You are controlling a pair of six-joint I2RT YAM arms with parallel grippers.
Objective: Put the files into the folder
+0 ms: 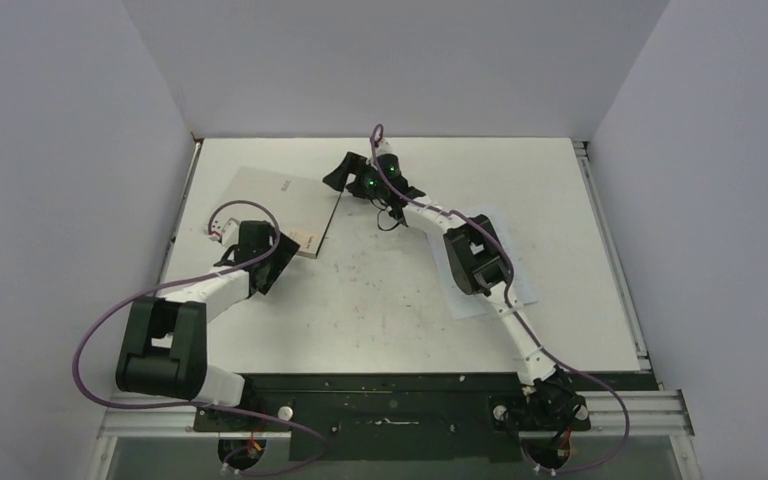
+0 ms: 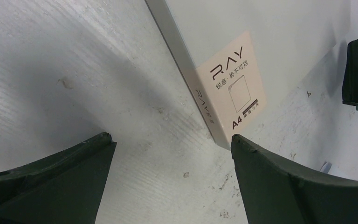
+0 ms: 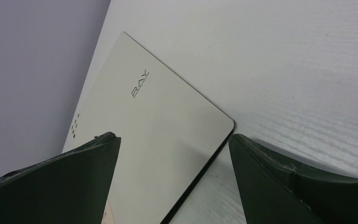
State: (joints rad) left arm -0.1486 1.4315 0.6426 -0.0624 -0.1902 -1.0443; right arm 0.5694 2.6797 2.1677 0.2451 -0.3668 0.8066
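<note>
Left hand [image 2: 170, 140], released, sat at the closed folder's [image 1: 278, 205] near corner; right hand [image 3: 173, 136], released, at its far-right corner.

This looks like a robotics lab test cell: a scuffed white table [image 1: 390, 310] is boxed in on three sides by plain pale walls [image 1: 60, 150]; a left arm [image 1: 210, 290] and a right arm [image 1: 480, 262] are bolted to a black plate [image 1: 390, 392] at its near edge. Purple cables [image 1: 76, 355] loop from the arms; an aluminium rail [image 1: 650, 407] runs along the front.

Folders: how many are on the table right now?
1. The folder lies closed at the table's far left, labelled corner by the left gripper; no second one shows.
</note>
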